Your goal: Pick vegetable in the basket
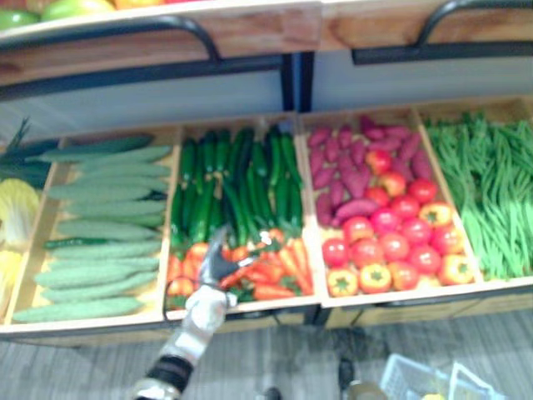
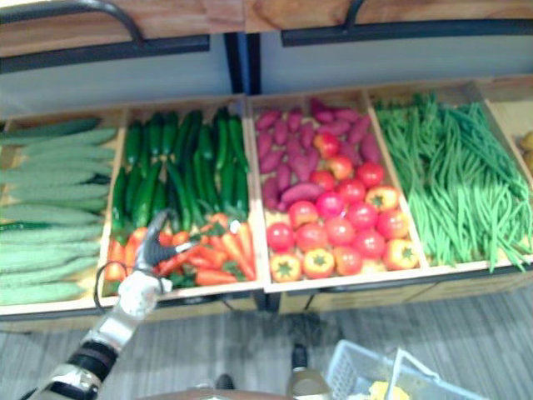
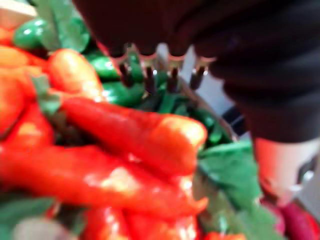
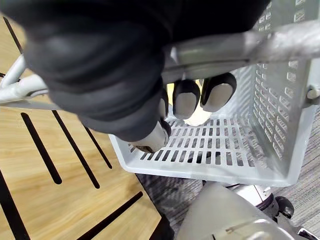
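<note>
Display stand point(image 1: 400, 312): its wooden compartments tilt toward the robot, so each kind of produce stays sorted and within reach from the front.
Green beans point(image 2: 450, 175): heaped in the compartment on the robot's right, well apart from the working hand.
Pale cucumbers point(image 1: 100, 233): stacked crosswise in the compartment left of the one being worked.
Dark green cucumbers point(image 1: 237, 179): laid lengthwise at the back of the worked compartment, behind the carrots.
Tomatoes point(image 2: 341, 221): next compartment to the right, untouched.
Basket point(image 4: 225, 145): a slatted grey one, hanging low in front of the stand on the right, so a picked vegetable has somewhere to go.
Carrots point(image 3: 135, 135): probably the vegetable to pick. They are piled at the front of the worked compartment, none lifted yet.
Left hand point(image 2: 150, 250): reaching over the front rim, just above the carrots, ready to take one.
Left fingers point(image 3: 172, 77): extended and spread over the pile, holding nothing.
Right hand point(image 4: 100, 65): carries the basket by its handle point(image 4: 240, 50).
Right fingers point(image 4: 186, 100): curled under that handle, which keeps the basket hanging level.
</note>
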Robot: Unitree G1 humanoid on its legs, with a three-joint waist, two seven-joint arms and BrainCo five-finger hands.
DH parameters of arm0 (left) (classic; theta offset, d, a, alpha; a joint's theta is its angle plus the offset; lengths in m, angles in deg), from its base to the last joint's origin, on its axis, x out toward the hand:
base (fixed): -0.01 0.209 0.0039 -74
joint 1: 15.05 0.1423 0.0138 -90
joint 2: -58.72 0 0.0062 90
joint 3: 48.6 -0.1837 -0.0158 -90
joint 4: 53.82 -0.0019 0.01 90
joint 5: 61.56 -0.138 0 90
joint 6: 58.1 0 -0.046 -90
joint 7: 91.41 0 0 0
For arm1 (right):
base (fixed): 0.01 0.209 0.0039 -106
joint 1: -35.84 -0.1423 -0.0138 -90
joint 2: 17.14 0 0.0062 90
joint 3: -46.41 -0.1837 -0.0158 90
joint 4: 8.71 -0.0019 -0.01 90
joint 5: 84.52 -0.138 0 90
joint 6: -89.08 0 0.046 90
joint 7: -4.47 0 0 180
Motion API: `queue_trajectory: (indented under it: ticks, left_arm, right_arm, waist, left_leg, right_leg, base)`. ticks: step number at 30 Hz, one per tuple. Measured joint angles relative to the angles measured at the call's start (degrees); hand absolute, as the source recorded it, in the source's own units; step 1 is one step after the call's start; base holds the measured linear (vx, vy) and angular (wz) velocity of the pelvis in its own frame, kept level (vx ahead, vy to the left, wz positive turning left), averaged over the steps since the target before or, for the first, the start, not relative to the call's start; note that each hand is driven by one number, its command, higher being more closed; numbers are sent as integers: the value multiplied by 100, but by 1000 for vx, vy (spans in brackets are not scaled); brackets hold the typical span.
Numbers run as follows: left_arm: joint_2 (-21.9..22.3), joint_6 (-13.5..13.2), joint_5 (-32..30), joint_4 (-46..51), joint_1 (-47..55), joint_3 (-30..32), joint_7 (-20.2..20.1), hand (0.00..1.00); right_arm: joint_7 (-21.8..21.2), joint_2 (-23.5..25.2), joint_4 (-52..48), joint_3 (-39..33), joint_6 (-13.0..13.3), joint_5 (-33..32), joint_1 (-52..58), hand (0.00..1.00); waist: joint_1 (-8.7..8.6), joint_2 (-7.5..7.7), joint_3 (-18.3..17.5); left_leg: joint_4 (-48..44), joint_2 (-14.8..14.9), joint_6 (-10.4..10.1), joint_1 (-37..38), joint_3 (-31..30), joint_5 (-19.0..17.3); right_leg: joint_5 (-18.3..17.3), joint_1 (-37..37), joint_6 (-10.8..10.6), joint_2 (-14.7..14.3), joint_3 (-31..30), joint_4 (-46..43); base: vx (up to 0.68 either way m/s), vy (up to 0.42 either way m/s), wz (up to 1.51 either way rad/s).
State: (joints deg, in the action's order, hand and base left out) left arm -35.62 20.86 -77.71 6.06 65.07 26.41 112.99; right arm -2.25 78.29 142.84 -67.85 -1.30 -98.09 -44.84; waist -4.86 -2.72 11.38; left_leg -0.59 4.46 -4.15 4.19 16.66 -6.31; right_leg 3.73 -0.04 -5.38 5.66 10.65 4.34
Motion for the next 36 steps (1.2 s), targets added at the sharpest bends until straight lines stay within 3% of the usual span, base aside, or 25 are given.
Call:
queue_trajectory:
  ticks: [9,10,14,21,27,31,36]
  left_arm:
    - [4,496,-559,-174,-278,-65,172,0]
    - [6,596,-680,-216,-318,-72,201,100]
    - [5,789,-1142,-365,-400,-82,382,100]
    - [7,728,-1284,-978,-945,-95,449,100]
    - [-11,711,-1404,-1137,-1134,-43,777,100]
    - [-103,588,-1391,-1050,-1137,219,1141,100]
    - [-402,369,-1390,-240,-1051,477,1544,100]
  right_arm:
    - [17,-107,0,79,47,-100,-307,100]
    - [16,-135,-1,154,55,-120,-308,100]
    - [7,-195,-9,233,58,-219,-364,100]
    - [-4,-259,-11,395,68,-225,-518,100]
    - [-13,-288,-11,456,187,-224,-579,100]
    - [-19,-286,-16,449,215,-224,-548,100]
    - [-47,-239,-105,382,292,-223,-387,100]
  waist:
    - [1,-4,289]
    - [-3,-10,305]
    - [-113,-32,343]
    - [-199,-23,427]
    - [-293,-24,488]
    - [-300,-27,487]
    - [-270,-48,469]
  left_leg:
    - [43,-58,34,-321,-8,147]
    - [44,-58,34,-327,-5,148]
    - [50,-62,34,-353,-23,148]
    - [57,-55,31,-448,1,150]
    - [63,-41,26,-416,52,148]
    - [56,-23,6,-290,89,159]
    - [42,2,6,-84,120,158]
  right_leg:
    - [142,301,7,53,41,66]
    - [145,300,8,51,42,86]
    - [149,299,2,54,74,113]
    - [174,386,-6,40,67,157]
    - [180,373,-16,30,52,159]
    - [180,251,-18,23,51,159]
    - [179,17,-19,7,73,159]
  base:
    - [-62,-16,2]
    - [-33,-22,-1]
    - [-5,-9,3]
    - [0,0,0]
    - [1,-6,-2]
    - [-1,-6,-1]
    - [-40,-12,2]
